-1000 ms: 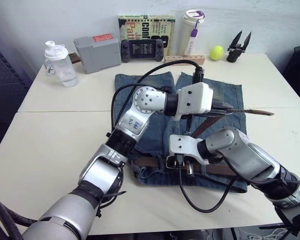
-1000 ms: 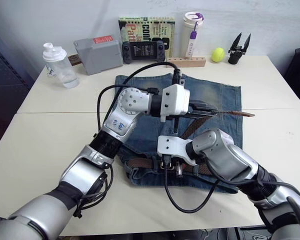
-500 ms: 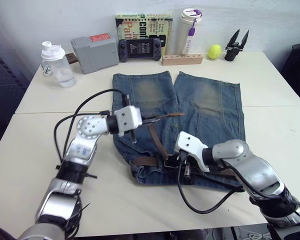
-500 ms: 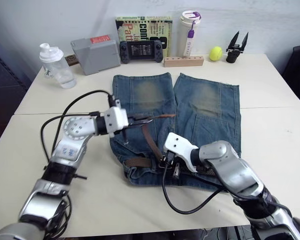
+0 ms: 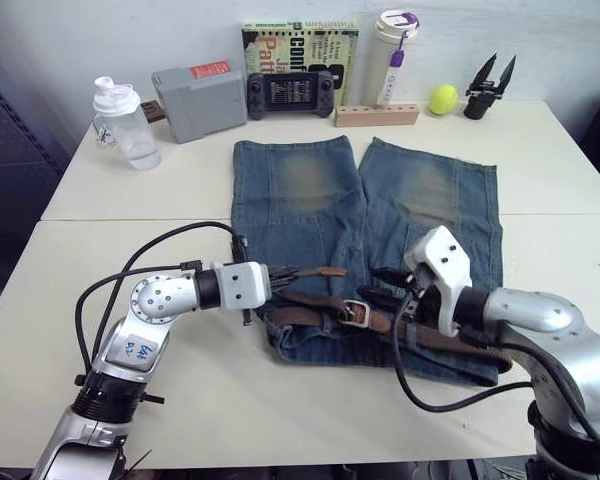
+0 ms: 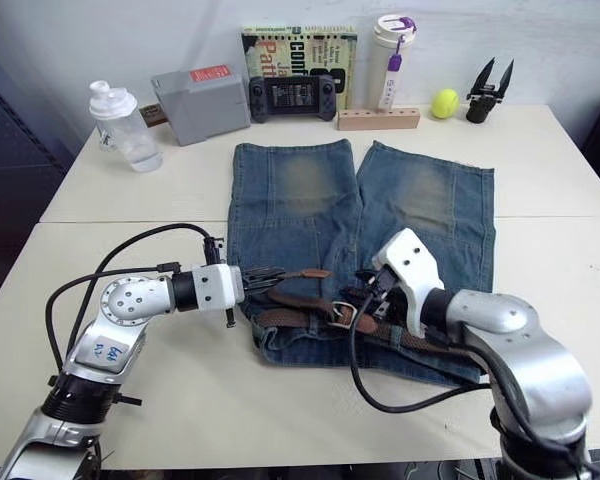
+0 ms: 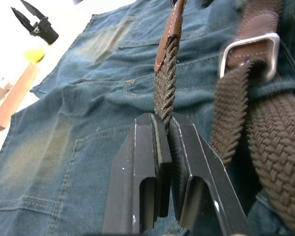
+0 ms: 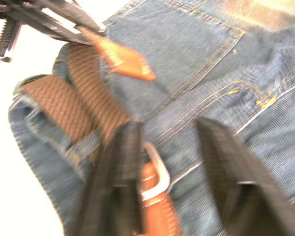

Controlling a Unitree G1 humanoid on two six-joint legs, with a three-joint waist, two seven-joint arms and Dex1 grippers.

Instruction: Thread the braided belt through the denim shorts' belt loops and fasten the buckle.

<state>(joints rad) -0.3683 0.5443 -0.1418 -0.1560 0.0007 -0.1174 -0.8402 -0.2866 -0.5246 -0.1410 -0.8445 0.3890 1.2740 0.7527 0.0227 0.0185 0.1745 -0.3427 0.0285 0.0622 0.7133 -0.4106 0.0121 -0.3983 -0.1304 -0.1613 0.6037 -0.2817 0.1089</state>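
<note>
The denim shorts (image 5: 310,190) lie flat, legs pointing away and waistband nearest me. The braided belt (image 5: 435,337) runs along the waistband, with its silver buckle (image 5: 355,312) near the middle. My left gripper (image 5: 292,272) is shut on the belt's free end just behind the leather tip (image 5: 330,270), holding it low over the left pocket area; in the left wrist view the braid (image 7: 163,98) sits pinched between the fingers (image 7: 147,162). My right gripper (image 8: 168,127) is open just above the buckle (image 8: 155,173), with nothing held. I cannot make out the belt loops.
Along the far edge stand a shaker bottle (image 5: 125,125), a grey box (image 5: 198,88), a book (image 5: 300,45), a game console (image 5: 287,92), a wooden block (image 5: 377,115), a tumbler (image 5: 395,50), a yellow ball (image 5: 443,99) and a black gripper tool (image 5: 490,88).
My left arm swung the belt's free end from the right side across to the left and lowered it over the waistband. My right gripper opened off the buckle and drew back rightward.
</note>
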